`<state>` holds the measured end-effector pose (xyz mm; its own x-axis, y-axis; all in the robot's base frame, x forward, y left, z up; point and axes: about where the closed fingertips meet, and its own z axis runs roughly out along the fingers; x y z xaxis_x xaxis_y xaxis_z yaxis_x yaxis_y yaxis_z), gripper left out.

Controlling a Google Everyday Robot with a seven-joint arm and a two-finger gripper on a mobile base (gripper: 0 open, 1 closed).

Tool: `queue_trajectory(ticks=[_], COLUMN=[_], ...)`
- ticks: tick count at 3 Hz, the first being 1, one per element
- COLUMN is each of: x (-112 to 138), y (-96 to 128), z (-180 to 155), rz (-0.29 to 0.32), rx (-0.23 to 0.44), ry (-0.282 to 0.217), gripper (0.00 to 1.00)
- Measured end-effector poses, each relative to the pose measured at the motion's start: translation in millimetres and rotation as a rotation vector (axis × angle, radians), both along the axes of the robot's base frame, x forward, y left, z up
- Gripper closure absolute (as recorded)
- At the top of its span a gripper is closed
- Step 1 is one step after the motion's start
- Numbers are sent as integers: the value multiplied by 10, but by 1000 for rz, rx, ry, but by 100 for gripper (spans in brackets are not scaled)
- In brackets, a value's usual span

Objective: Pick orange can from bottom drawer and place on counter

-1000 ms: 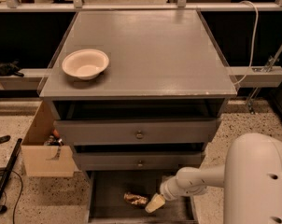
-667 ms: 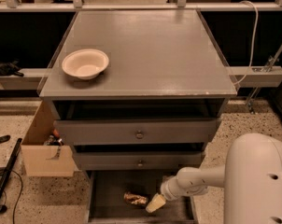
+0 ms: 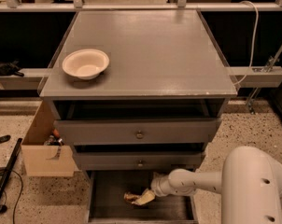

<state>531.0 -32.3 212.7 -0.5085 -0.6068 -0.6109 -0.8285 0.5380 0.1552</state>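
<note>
Far left of the tool [image 3: 143,198], outside the cabinet: an open cardboard box [image 3: 40,158] on the floor. Up and to the left of the tool, well apart from it: a cream bowl [image 3: 85,63] resting on the desk [image 3: 150,45], the grey top meant as the can's destination. Directly above the tool: two shallower drawers [image 3: 178,132] with round knobs, the lower one close overhead. Around and beneath the tool, standing open: the bottom drawer [image 3: 108,209], with a dark flat floor and low side walls.

Just left of the tool and touching it or very nearly so: the orange can [image 3: 128,198], lying on the drawer floor near the middle, shiny and crumpled-looking. State of the tool: impossible to tell. Apart, together or clamped on the can are all left open by the overlap of its pale tip with the can's right side.

Judging by looks: light, thin-walled, already dented, so likely to buckle under a hard squeeze. Also likely to skid or roll on the smooth floor if pushed from one side only. Slick metal, too. Best taken across the middle of the body with moderate pressure, avoiding the sharper creases. Worth minding the low drawer front overhead during the lift.

Right of the tool: the white arm [image 3: 192,183], reaching in from the robot's rounded body [image 3: 255,185].
</note>
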Motion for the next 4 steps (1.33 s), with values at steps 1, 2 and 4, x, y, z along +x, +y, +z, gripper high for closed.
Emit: queue_trajectory(ticks=[1, 2, 4], x=[8, -41, -245], y=[10, 104, 179], z=[-11, -125, -512], rz=[-2, 21, 36], rx=[2, -9, -51], ry=[0, 29, 100], gripper=[0, 0, 0])
